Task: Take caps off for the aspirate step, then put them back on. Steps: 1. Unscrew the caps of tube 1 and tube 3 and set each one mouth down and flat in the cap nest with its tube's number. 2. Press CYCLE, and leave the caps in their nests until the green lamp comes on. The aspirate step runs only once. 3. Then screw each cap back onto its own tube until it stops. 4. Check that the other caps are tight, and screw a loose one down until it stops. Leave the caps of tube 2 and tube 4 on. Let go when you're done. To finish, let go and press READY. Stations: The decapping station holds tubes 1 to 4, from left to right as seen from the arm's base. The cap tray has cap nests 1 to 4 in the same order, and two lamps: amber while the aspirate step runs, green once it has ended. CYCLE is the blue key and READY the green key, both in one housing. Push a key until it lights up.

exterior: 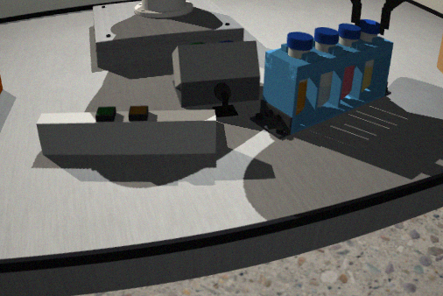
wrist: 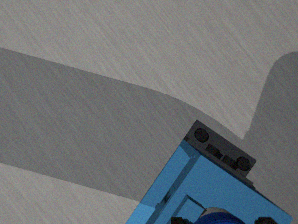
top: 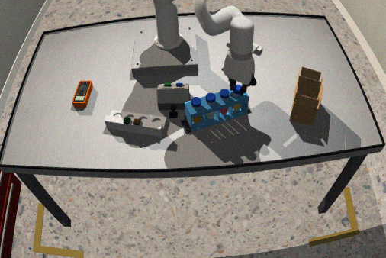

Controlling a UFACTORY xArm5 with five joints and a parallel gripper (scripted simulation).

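Blue tube rack on a grey bench, with a white robot arm gripping one end cap.

Black fingers [exterior: 355,10] of the gripper [exterior: 370,16] come straight down and pinch the blue cap [exterior: 370,26] of the tube at the right end of the decapping station [exterior: 280,81], as the top and exterior views show it; the cap sits on its tube. Three more blue caps [exterior: 299,40] stand in a row to its left, all on their tubes. Just left of the rack is the grey key housing [top: 173,95] with a green key [top: 166,84] and a blue key [top: 179,84]. Nearer and further left lies the pale cap tray [top: 135,124] with its round nests and two dark lamps [exterior: 105,113]. An orange meter [top: 82,93] lies far left; a brown cardboard box [top: 307,101] stands well to the right.
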